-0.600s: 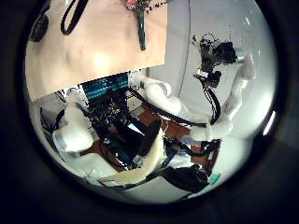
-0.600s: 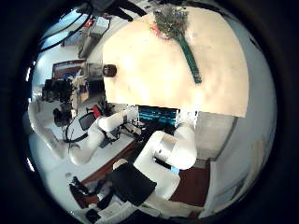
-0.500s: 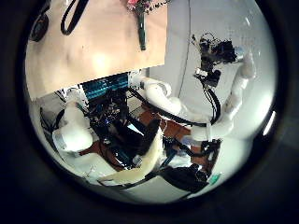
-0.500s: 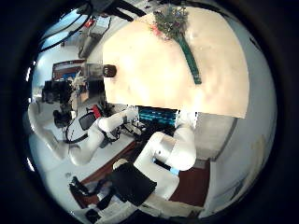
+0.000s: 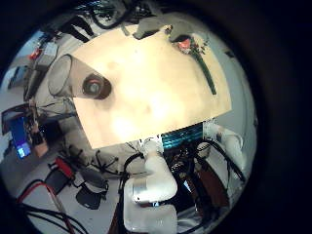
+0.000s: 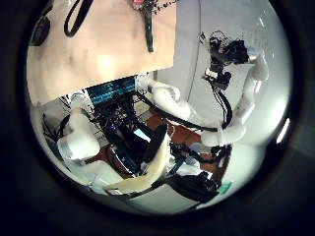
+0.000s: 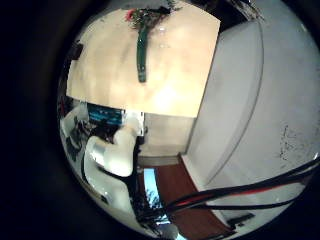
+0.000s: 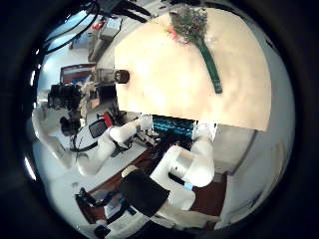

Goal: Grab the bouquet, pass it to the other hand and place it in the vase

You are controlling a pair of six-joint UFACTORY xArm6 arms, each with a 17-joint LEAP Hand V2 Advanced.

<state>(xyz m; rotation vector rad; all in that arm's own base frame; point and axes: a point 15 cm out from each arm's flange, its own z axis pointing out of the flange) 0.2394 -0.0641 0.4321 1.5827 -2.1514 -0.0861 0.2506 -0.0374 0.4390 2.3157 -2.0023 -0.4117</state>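
The bouquet (image 5: 195, 54) lies flat on the table (image 5: 146, 93), flower heads at the far edge and the long wrapped stem pointing inward. It also shows as the bouquet (image 8: 199, 42), the bouquet (image 7: 141, 45) and the bouquet (image 6: 148, 20). The vase (image 5: 83, 83) stands upright near the table's other side, apart from the flowers, and appears again as the vase (image 8: 121, 77). My right hand (image 6: 226, 59) hangs high above the table, fingers relaxed, holding nothing. My left hand (image 8: 63, 100) is likewise raised off the table and empty.
Both arm bases (image 5: 151, 185) stand at the table's near edge. Cables and equipment (image 5: 39, 146) lie on the floor beside the table. A wall (image 7: 245, 90) runs along one side.
The right palm pictures have shifted a little, so the right hand has moved slightly. Bouquet and vase lie where they were.
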